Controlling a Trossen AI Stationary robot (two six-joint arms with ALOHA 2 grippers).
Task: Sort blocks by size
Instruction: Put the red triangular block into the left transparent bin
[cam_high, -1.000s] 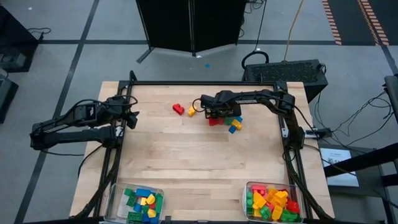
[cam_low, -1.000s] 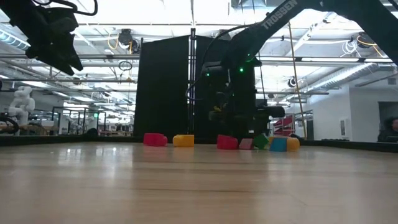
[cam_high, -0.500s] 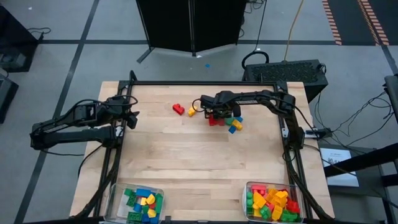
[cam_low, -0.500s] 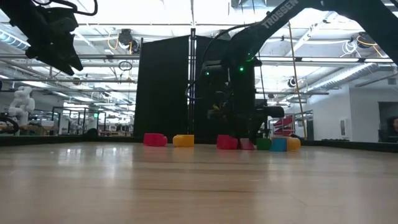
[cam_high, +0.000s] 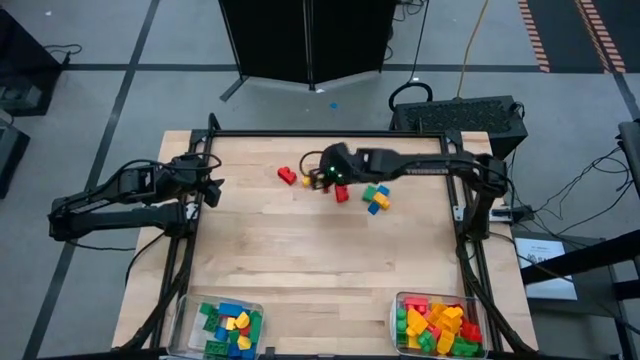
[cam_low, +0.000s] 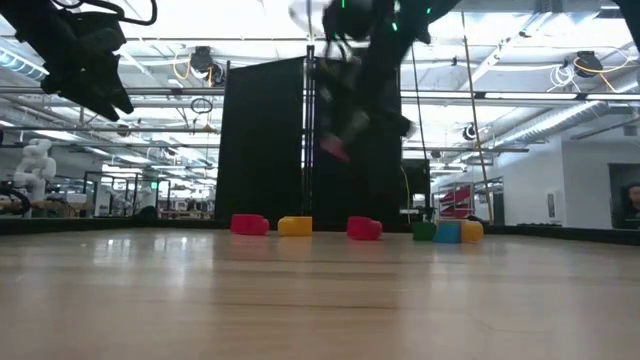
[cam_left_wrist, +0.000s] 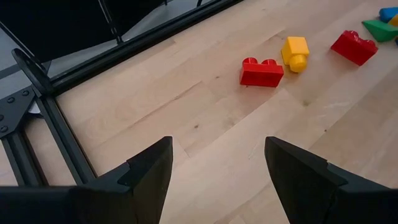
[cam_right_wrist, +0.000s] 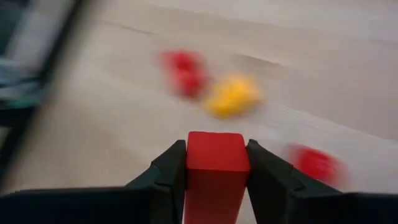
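Observation:
My right gripper (cam_high: 328, 178) is up above the far middle of the table, shut on a red block (cam_right_wrist: 216, 163), which shows blurred in the low view (cam_low: 335, 150). On the table lie a red brick (cam_high: 287, 176), a yellow one (cam_high: 308, 181), another red one (cam_high: 342, 194) and a green, yellow and blue cluster (cam_high: 375, 196). My left gripper (cam_high: 212, 188) is open and empty, raised over the table's left edge. Its wrist view shows the red brick (cam_left_wrist: 262, 71) and the yellow one (cam_left_wrist: 295, 51). My right gripper pinches the red block between its two fingers, one finger (cam_right_wrist: 169, 175) on each of two opposite sides (cam_right_wrist: 194, 163). The block's end sticks out past the fingertips. It is lifted clear of the table.
Two clear bins of mixed blocks stand at the near edge, one at the left (cam_high: 228, 328) and one at the right (cam_high: 438, 325). A black frame (cam_high: 320, 134) runs along the table's far edge. Bare wood lies between the blocks and the bins.
My right gripper has risen from the block cluster and gone toward the table's left, carrying the red block up clear of the table. The other blocks have stayed where they were.

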